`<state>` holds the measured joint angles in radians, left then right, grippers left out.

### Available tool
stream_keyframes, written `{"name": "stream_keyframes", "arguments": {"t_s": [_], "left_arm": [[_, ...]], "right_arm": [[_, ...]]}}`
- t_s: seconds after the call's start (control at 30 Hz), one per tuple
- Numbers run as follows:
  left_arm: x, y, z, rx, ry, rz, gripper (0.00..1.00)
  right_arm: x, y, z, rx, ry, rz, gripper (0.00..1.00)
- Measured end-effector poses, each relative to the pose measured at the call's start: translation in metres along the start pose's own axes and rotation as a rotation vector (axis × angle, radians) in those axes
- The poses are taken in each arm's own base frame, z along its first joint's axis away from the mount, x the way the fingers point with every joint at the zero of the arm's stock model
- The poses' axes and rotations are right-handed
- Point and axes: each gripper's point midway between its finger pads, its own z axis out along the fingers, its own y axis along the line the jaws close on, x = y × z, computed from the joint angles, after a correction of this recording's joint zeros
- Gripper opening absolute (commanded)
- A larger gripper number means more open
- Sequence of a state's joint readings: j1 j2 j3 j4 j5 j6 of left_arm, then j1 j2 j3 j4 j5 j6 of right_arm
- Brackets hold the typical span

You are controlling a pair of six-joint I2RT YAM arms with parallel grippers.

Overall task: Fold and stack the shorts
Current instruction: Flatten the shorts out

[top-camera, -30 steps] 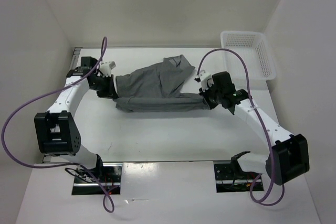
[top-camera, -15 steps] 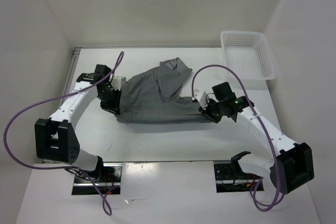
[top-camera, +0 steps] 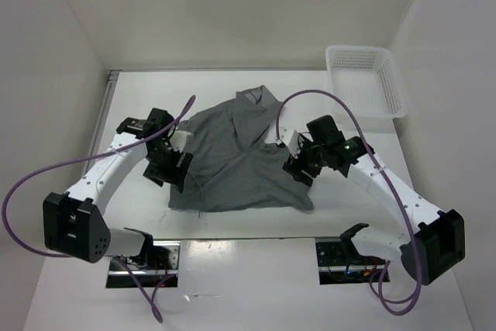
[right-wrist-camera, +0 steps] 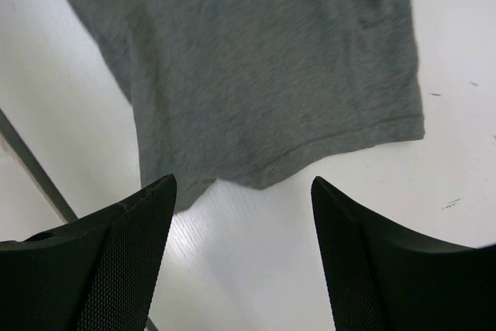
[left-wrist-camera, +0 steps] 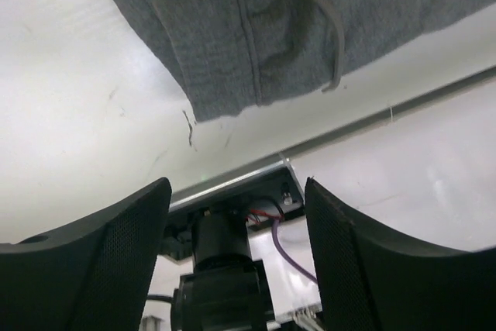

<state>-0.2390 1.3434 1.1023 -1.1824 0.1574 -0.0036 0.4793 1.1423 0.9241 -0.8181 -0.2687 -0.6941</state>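
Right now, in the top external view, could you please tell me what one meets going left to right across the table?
left gripper → shorts → right gripper → white mesh basket

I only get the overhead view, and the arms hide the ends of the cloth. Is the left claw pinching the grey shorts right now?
Observer: No. The left wrist view shows the left claw open with nothing in it. The shorts lie just beyond it.
Visitor: And the other one?
Observer: The right claw is open too. It hovers above a hemmed corner of the shorts that lies on the table.
Visitor: There's a thin line on the cloth near the left arm. What is it?
Observer: A drawstring. Its loose end lies across the fabric near the hem.
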Motion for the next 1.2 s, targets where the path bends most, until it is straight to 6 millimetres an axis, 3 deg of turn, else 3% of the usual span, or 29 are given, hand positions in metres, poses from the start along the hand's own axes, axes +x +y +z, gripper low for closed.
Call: {"name": "stream_keyframes", "arguments": {"t_s": [0.1, 0.2, 0.37, 0.5, 0.57, 0.67, 0.73, 0.8, 0.9, 0.97, 1.07, 1.2], "left_arm": [[-0.013, 0.006, 0.001, -0.02, -0.053, 0.001, 0.79], [-0.036, 0.024, 0.004, -0.076, -0.112, -0.023, 0.81], [-0.102, 0.067, -0.006, -0.182, -0.297, -0.084, 0.84], [-0.165, 0.095, -0.027, -0.232, -0.452, -0.107, 0.84], [-0.188, 0.106, -0.028, -0.237, -0.484, -0.116, 0.84], [-0.215, 0.12, -0.015, -0.214, -0.495, -0.129, 0.84], [-0.228, 0.129, -0.002, -0.189, -0.481, -0.141, 0.84], [-0.237, 0.135, 0.01, -0.169, -0.467, -0.15, 0.84], [-0.251, 0.143, 0.024, -0.141, -0.46, -0.156, 0.85], [-0.257, 0.143, 0.03, -0.119, -0.457, -0.155, 0.85], [-0.263, 0.141, 0.039, -0.085, -0.452, -0.149, 0.85], [-0.27, 0.14, 0.058, -0.043, -0.436, -0.145, 0.85]], "right_arm": [[-0.016, -0.012, 0.005, 0.054, -0.054, 0.106, 0.75], [-0.024, -0.029, 0.014, 0.13, -0.074, 0.229, 0.75], [-0.044, -0.065, 0.033, 0.229, -0.084, 0.359, 0.74], [-0.087, -0.109, 0.044, 0.303, -0.151, 0.412, 0.71], [-0.115, -0.134, 0.048, 0.333, -0.198, 0.422, 0.69], [-0.147, -0.168, 0.061, 0.356, -0.262, 0.453, 0.68], [-0.158, -0.192, 0.078, 0.354, -0.28, 0.483, 0.68], [-0.158, -0.219, 0.098, 0.362, -0.284, 0.521, 0.68], [-0.14, -0.253, 0.132, 0.379, -0.252, 0.585, 0.68], [-0.123, -0.266, 0.151, 0.389, -0.219, 0.628, 0.74], [-0.1, -0.269, 0.176, 0.386, -0.167, 0.677, 0.76], [-0.088, -0.264, 0.196, 0.364, -0.133, 0.702, 0.79]]}}
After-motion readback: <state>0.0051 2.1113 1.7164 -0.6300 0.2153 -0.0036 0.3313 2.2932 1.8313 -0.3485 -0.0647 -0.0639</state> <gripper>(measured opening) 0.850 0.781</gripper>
